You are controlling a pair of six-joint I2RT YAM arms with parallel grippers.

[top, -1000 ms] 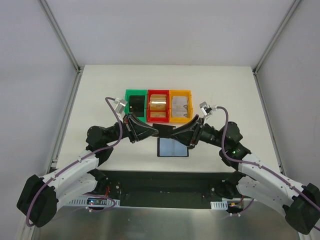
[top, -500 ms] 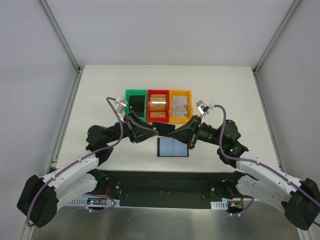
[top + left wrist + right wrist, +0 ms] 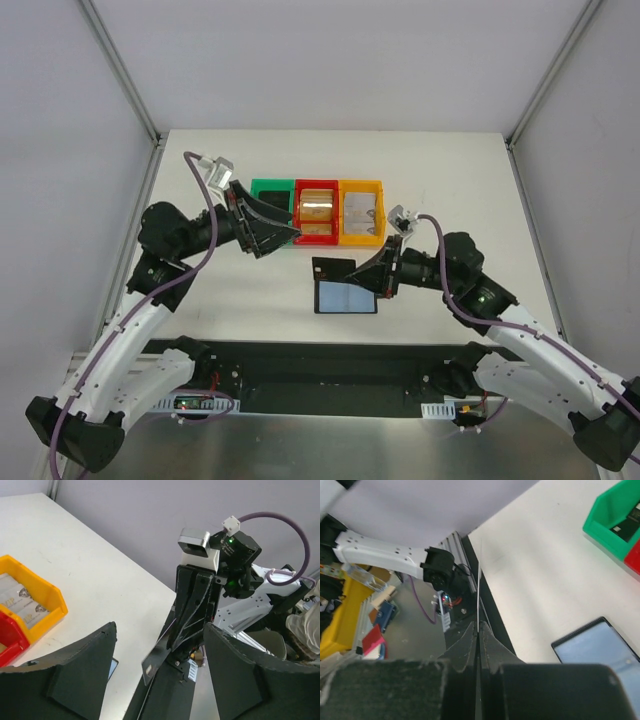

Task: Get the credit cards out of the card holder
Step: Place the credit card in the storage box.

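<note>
Table (image 3: 200,200): white; carries everything below.
Left gripper (image 3: 275,232): jaws spread, nothing between them; it hangs over the green bin.
Right gripper (image 3: 362,272): jaws pressed together on a thin dark card (image 3: 333,267), seen edge-on in its wrist view (image 3: 478,595); held above the card holder's far edge.
Card holder (image 3: 347,297): lies open on the table, just in front of the bins, bluish panels up.
Bins: green bin (image 3: 272,208) holds flat black cards; red bin (image 3: 317,212) holds tan-gold cards; yellow bin (image 3: 361,212) holds pale grey-white cards.
Step in hand: likely one card out, gripped by the right arm alone.
Next move: open the right gripper to release it; which bin it is for, cannot tell.
</note>
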